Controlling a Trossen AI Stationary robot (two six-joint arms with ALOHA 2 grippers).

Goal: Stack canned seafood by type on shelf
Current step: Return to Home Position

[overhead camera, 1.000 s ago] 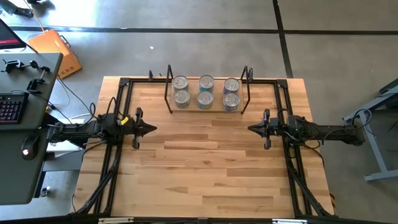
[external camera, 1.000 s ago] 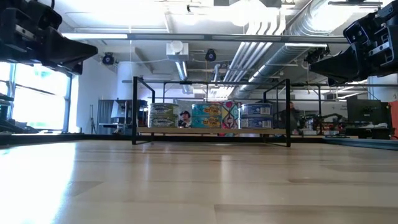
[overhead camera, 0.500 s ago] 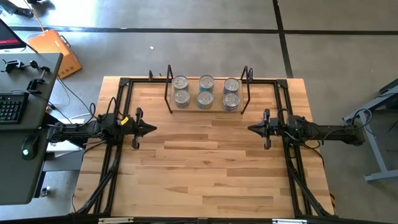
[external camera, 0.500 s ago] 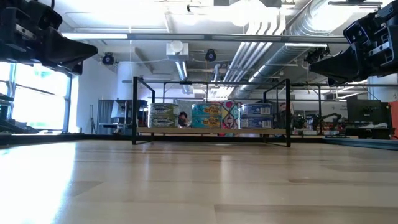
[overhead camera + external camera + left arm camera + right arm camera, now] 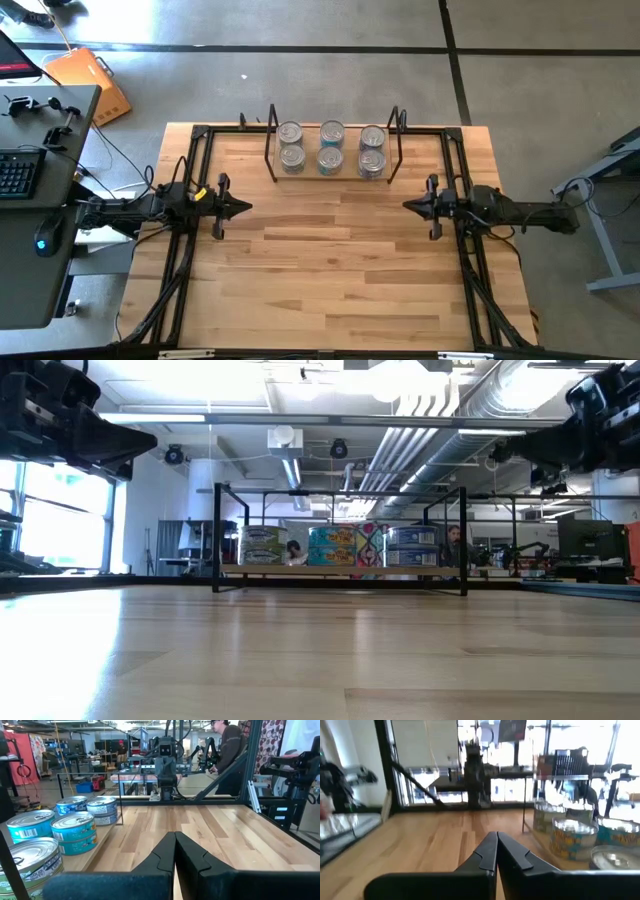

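1. My left gripper and right gripper, both clenched empty, hover at opposite sides of the table.
2. The cans sit stacked on the shelf; I judge a careless arm swing could topple them.

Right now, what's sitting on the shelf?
Six cans show from above on the shelf, three across and two deep. The left wrist view shows stacks two high, so each lid seen from above covers a lower can that the high view cannot show.
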